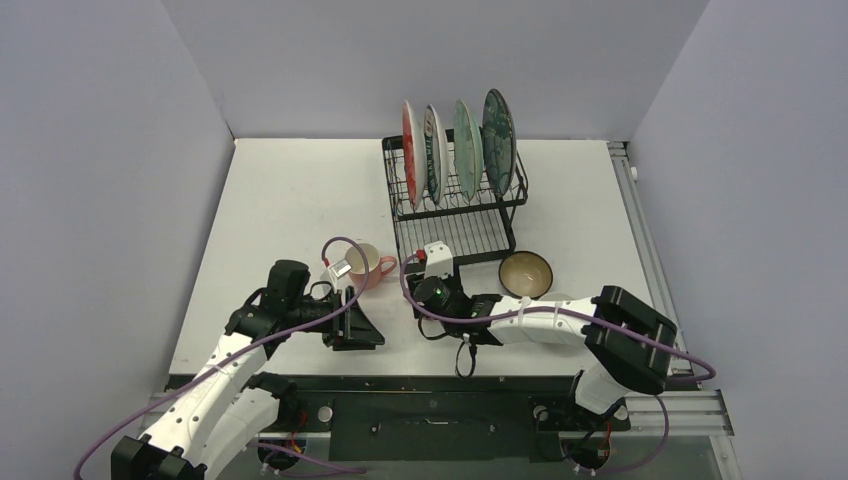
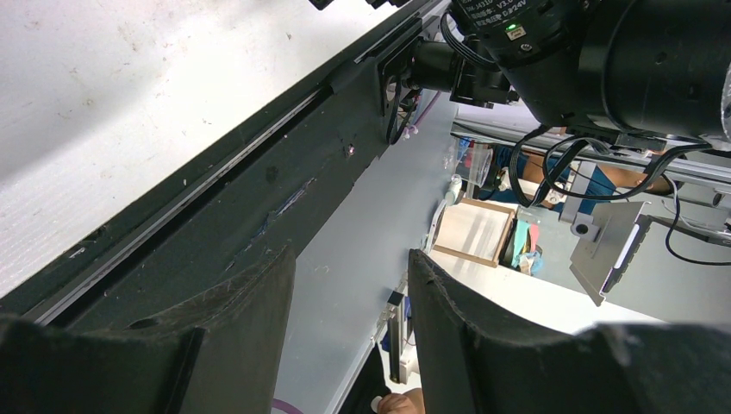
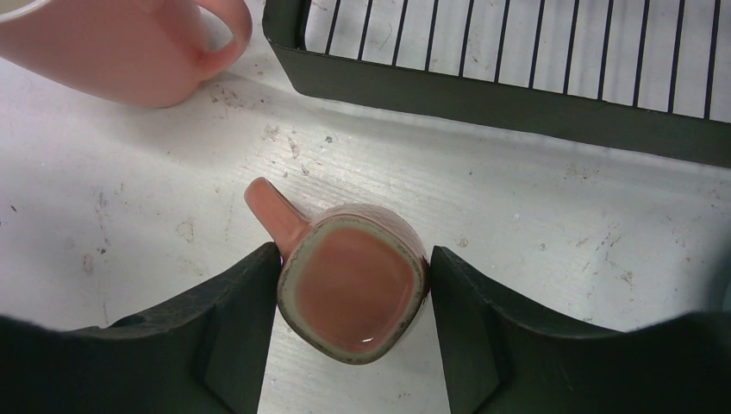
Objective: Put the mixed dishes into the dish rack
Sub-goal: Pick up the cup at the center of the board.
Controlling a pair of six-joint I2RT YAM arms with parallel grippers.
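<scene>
Orange-handled mug (image 3: pixel 352 297) upside down on table, in right end effector's (image 3: pixel 353 269) two-sided grip.

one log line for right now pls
left gripper open, empty | right gripper straddling orange-handled mug on table, grip unclear | four plates slotted | pink mug, brown bowl not yet in dish rack

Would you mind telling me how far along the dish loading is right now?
Done: four plates stand upright in the rack. In hand: the right gripper brackets the orange-handled mug on the table. To go: that mug, the pink mug and the brown bowl, all outside the rack.
</scene>
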